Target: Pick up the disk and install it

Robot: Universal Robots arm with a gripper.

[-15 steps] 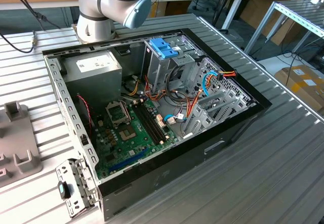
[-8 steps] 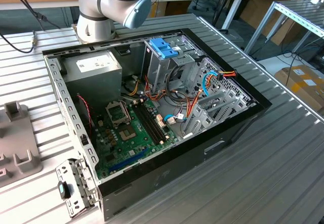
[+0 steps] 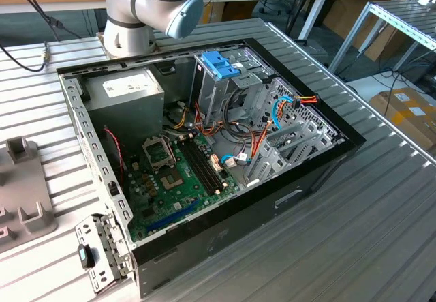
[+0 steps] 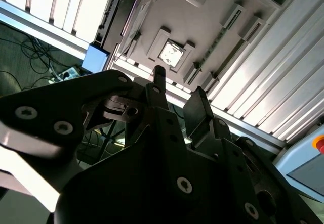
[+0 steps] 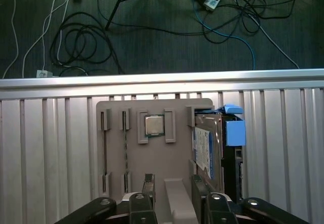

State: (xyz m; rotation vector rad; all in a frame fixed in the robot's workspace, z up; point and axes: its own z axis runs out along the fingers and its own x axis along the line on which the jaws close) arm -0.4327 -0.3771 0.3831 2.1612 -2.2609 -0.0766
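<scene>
**While the disk (image 5: 205, 150) sits in its fixture, the gripper (image 5: 172, 179) hangs above, spread and empty**

Exterior view: the case (image 3: 320, 169) lies open on the slatted table (image 3: 381, 234), so the install target is plain. It is the drive cage (image 3: 228, 97) with a blue clip (image 3: 221, 63) on top, beside the motherboard (image 3: 174, 179). The arm's base (image 3: 146, 5) stands behind the case. The grey fixture (image 3: 24, 203) sits well apart, at the exterior view's left.

First wrist view: the fixture holds a processor chip (image 5: 154, 125) in its middle pocket. The disk stands on edge in the slot just beside it, with its blue carrier (image 5: 234, 132) toward the table edge. The fingers (image 5: 148, 179) are apart, with nothing between them but a fixture rib. The disk is off to one side of that gap, not inside it.

Second wrist view: same story. The fingers are apart, with the chip ahead of them and the carrier's blue end off to the side near the table edge.

Step, as judged: approach for the pick. Nothing is lifted and the install has not begun. The grasp likely needs a sideways offset so the gap straddles the disk's upper edge, then a square descent.

Writing: the disk has a blue-and-white label (image 5: 201, 148) with print too small to read. The white sticker (image 3: 126, 84) on the power supply is also unreadable.
</scene>
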